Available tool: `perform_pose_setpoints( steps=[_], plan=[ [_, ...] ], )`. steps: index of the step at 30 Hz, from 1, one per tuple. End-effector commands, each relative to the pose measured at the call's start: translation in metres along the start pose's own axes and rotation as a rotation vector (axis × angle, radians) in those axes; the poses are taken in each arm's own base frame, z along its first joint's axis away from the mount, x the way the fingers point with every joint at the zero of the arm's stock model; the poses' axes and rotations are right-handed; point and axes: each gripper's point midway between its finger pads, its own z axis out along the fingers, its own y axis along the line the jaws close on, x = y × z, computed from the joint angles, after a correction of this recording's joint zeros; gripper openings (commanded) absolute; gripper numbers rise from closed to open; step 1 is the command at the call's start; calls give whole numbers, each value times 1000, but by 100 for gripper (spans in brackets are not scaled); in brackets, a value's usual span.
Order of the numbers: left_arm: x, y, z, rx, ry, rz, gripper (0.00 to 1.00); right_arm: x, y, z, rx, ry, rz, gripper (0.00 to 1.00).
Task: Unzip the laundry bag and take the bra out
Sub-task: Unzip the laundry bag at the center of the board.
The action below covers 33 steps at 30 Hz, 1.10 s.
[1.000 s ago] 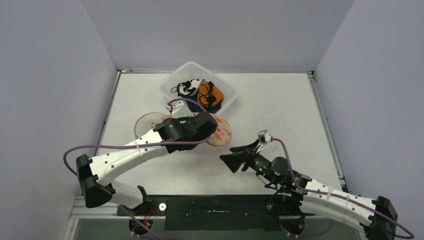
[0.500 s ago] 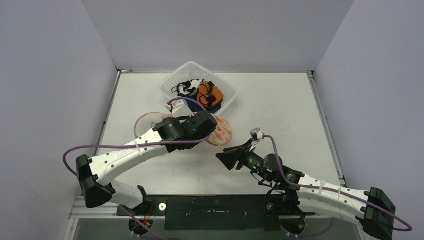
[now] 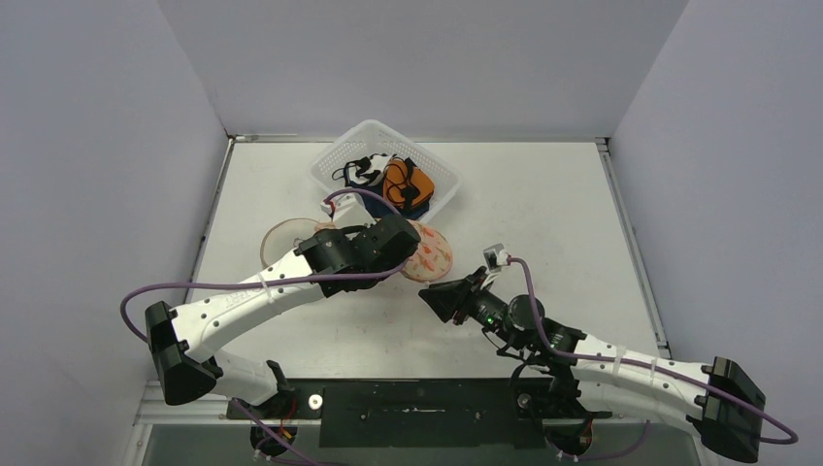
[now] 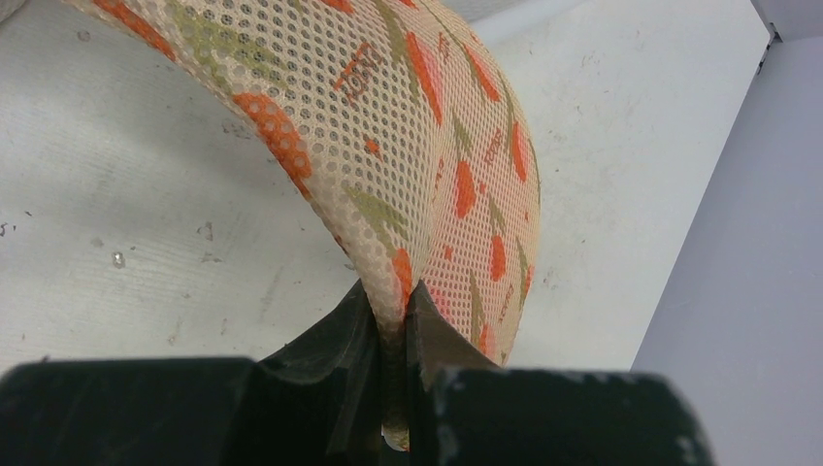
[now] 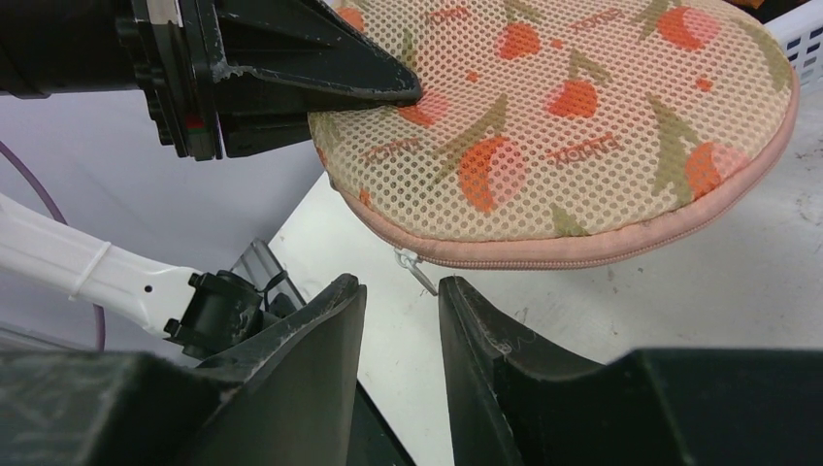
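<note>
Left gripper (image 4: 392,309) jaws clamped on mesh laundry bag (image 5: 582,136), right gripper (image 5: 402,296) jaws slightly parted, empty, zipper pull (image 5: 415,272) at their tips.

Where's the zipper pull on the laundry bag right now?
In the right wrist view, the zipper pull hangs off the lower-left edge of the laundry bag, just above the gap between the fingertips of the open right gripper.

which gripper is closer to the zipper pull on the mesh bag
Right. The right gripper hangs open just short of the zipper pull. The left gripper pinches the top face of the mesh bag, farther from the pull.
</note>
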Motion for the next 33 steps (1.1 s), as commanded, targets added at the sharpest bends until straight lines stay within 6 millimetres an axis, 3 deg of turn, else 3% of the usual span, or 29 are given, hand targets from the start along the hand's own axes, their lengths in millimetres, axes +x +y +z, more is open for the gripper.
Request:
perform_pose_setpoints(
  steps=[1,8,16,33],
  plan=[
    [-8,-17,-10,79,-2,-49,0,-32,24,7,-52,-94,2,34],
    [-8,-16,-10,82,-2,-48,0,-29,17,10,-20,-84,-4,28],
    [-9,-15,-11,87,-3,-53,0,-25,4,9,40,-78,-13,44],
    [-6,-16,-11,99,10,-57,0,-25,10,14,13,-72,-23,28]
  ],
)
